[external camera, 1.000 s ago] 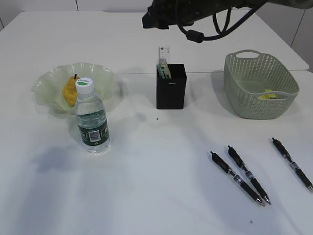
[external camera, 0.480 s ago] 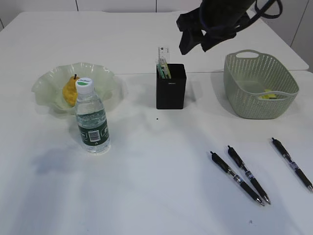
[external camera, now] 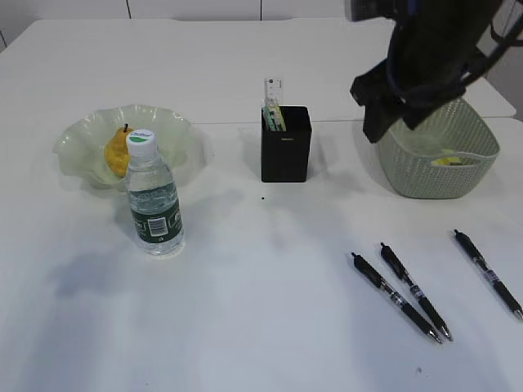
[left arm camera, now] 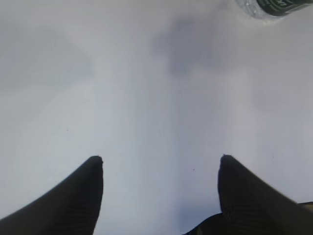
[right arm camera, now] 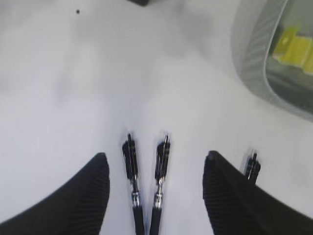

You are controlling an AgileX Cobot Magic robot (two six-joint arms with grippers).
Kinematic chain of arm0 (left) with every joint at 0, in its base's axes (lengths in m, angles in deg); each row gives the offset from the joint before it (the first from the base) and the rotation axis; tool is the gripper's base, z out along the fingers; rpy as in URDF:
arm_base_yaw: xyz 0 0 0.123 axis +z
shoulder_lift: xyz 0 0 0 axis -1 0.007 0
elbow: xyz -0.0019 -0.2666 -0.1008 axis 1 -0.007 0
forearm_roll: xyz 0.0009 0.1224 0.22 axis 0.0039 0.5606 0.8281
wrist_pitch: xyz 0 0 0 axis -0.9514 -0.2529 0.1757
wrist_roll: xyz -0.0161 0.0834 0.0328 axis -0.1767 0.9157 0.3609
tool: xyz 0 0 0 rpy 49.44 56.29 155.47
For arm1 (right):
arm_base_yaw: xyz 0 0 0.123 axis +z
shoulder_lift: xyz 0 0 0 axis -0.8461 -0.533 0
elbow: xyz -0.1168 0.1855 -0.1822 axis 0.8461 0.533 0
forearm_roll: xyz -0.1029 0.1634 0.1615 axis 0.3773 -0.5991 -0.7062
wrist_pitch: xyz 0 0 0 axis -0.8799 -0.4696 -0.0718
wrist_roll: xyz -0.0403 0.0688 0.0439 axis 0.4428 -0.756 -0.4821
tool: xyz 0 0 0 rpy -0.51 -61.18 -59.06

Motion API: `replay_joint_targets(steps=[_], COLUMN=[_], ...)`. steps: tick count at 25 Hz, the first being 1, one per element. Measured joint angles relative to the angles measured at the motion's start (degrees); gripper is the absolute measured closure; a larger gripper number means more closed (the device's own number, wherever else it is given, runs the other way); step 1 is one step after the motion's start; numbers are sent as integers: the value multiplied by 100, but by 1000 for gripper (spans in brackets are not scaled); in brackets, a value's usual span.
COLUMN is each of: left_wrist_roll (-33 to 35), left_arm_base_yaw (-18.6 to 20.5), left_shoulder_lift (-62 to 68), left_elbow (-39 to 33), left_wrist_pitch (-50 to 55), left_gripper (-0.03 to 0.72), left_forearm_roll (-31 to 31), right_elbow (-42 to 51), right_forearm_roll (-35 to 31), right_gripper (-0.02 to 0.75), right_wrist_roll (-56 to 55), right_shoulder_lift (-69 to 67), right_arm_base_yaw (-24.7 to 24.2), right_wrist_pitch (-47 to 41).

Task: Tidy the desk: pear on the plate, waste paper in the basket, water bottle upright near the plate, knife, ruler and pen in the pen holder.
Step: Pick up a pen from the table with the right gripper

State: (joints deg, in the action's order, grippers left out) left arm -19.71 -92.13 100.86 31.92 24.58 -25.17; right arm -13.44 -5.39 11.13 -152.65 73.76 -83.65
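Note:
The pear (external camera: pixel 118 152) lies in the ruffled plate (external camera: pixel 82 131), and the water bottle (external camera: pixel 154 200) stands upright in front of it. In the black pen holder (external camera: pixel 286 149) stand the clear ruler (external camera: pixel 272 91) and a green-yellow piece (external camera: pixel 276 118) that may be the knife. Yellow waste paper (external camera: pixel 448 161) lies in the basket (external camera: pixel 437 122). Three black pens (external camera: pixel 396 296) (external camera: pixel 414 290) (external camera: pixel 488 272) lie on the desk. My right gripper (right arm camera: pixel 156 159) hangs open and empty above two pens (right arm camera: pixel 131 166) (right arm camera: pixel 161 164), high beside the basket (right arm camera: pixel 252 54). My left gripper (left arm camera: pixel 160 159) is open over bare desk.
The bottle's base (left arm camera: pixel 274 6) shows at the top right of the left wrist view. A third pen (right arm camera: pixel 252 165) lies just outside my right gripper's right finger. The right arm (external camera: pixel 425 57) partly covers the basket's left rim.
The right arm has swung right and down, from above the pen holder to in front of the basket. No object has moved.

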Motion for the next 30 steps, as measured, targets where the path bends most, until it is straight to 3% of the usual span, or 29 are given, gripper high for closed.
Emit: replay_joint_targets(steps=[9, 14, 30], left_wrist_roll=[0, 0, 0], left_arm_base_yaw=[0, 0, 0], left_shoulder_lift=[0, 0, 0], left_elbow=[0, 0, 0], left_wrist_pitch=[95, 95, -11], left_gripper=[171, 171, 176], left_forearm_roll=[11, 11, 11], right_elbow=[1484, 1779, 2119], right_forearm_roll=[140, 489, 449], right_gripper=[290, 290, 290], right_wrist_roll=[-13, -59, -88], right_shoulder_lift=[363, 372, -383], right_arm_base_yaw=[-792, -1050, -1497], right_wrist_pitch=[285, 490, 1094])
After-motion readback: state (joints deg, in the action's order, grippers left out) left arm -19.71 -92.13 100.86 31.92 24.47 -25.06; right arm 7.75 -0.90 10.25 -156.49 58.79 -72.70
